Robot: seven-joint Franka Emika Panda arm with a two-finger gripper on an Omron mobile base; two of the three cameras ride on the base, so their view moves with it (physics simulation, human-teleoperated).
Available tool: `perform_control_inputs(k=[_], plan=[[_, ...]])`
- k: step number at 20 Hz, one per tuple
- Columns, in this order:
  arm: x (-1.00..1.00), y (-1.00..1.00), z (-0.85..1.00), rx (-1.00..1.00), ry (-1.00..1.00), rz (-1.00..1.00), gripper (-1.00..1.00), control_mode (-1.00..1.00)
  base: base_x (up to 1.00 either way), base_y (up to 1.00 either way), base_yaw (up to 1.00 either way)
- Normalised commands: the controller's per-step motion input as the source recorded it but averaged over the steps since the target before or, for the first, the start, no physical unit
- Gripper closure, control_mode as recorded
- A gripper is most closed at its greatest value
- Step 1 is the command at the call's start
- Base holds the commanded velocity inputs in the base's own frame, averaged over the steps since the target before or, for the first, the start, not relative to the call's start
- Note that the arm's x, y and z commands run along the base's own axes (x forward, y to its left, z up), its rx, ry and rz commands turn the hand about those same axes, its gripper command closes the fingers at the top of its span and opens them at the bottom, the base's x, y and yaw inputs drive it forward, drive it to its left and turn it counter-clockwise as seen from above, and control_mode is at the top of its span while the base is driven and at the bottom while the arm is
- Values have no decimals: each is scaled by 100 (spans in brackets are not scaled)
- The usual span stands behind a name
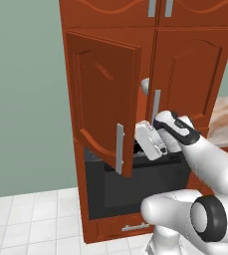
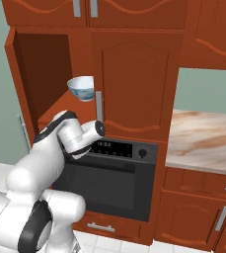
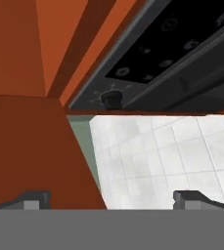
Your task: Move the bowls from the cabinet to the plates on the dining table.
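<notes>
Fingertips (image 3: 33, 199) spread wide at the bottom of the hand view, one at 7 o'clock, the other at 5 o'clock, nothing between them. Gripper (image 3: 112, 200) empty. Ahead of the tips: reddish-brown wood at 9 to 11 o'clock, a dark oven control panel (image 3: 182, 53) with a round knob (image 3: 112, 99) at 12 to 2 o'clock, white floor tiles (image 3: 172, 151) at 3 to 5 o'clock.

Hand (image 1: 152, 140) seen in left base view just right of the open cabinet door (image 1: 103, 99), level with the door's lower edge and above the black oven (image 1: 135, 187). Door swung out toward the camera, long silver bar handle (image 1: 119, 148) at its lower right, about 6 o'clock on the door.

In right base view, arm's dark-banded wrist (image 2: 77, 131) at the lower front edge of the open compartment in the tall cabinet (image 2: 134, 74). Blue-patterned white bowl (image 2: 81, 88) upright on the compartment's shelf, at 12 o'clock from the wrist, toward the back on the right, beside the closed neighbouring door's handle (image 2: 99, 105). No contact between hand and bowl.

Marble-patterned counter top (image 2: 206, 141) at 3 o'clock from the oven in right base view, well apart from the bowl.
</notes>
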Motion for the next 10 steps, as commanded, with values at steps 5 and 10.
perform_control_inputs(k=[5,10], plan=[[22,48,-7,4,0,2,-100,-100,0,0,0],[4,42,-8,6,0,4,-100,-100,0,0,0]])
